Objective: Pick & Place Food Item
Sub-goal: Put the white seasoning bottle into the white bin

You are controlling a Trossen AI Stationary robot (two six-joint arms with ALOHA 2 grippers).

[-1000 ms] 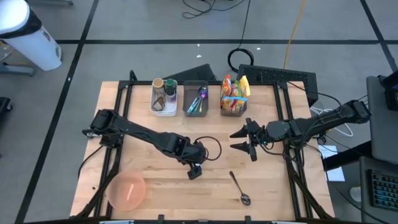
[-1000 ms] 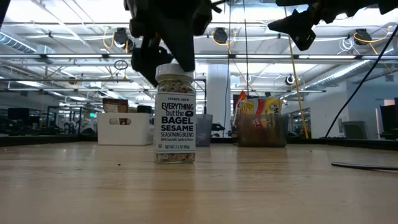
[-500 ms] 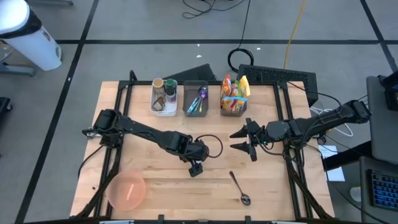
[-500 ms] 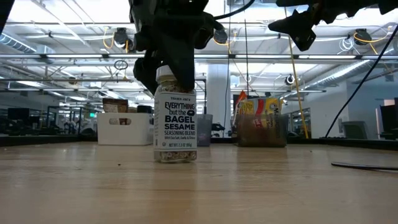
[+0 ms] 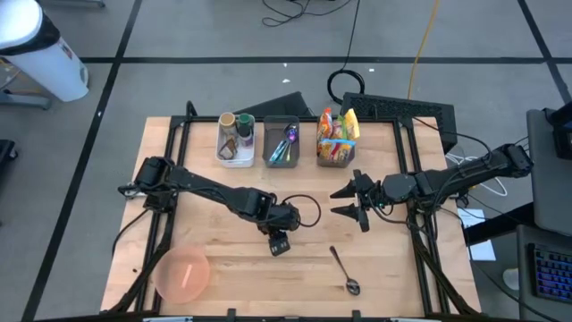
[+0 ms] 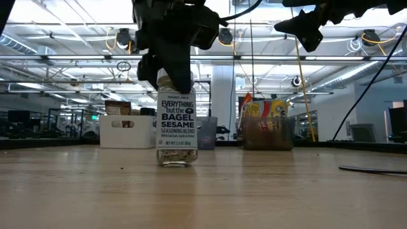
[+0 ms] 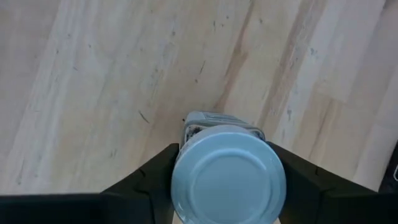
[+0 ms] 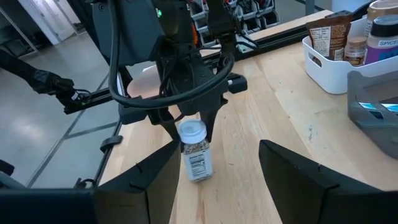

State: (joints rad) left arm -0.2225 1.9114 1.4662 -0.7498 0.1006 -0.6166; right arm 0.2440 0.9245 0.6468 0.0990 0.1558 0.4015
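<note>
A clear seasoning jar (image 6: 177,130) with a white label and a pale lid is upright near the middle of the wooden table (image 5: 223,259). My left gripper (image 5: 279,241) is above it and shut on its top; the low view (image 6: 168,67) and the right wrist view (image 8: 196,152) also show this. I cannot tell whether the jar's base touches the table. My right gripper (image 5: 344,201) hovers open and empty to the jar's right, well above the table (image 6: 305,25). My left gripper pinches the jar's lid (image 7: 181,180) between its two fingers (image 7: 149,180), one on each side. The fingers come from above and point down. The jar is upright below them, its base at about table level.
A pink bowl (image 5: 183,273) sits at the near left and a spoon (image 5: 342,270) at the near right. Three bins stand along the far edge: white (image 5: 236,139), grey (image 5: 281,141) and one with snack packets (image 5: 336,143).
My left gripper has come down over the jar's lid, which showed below the fingers a second ago and is now covered. The jar has shifted a little toward the table's left and turned slightly about its upright axis.
</note>
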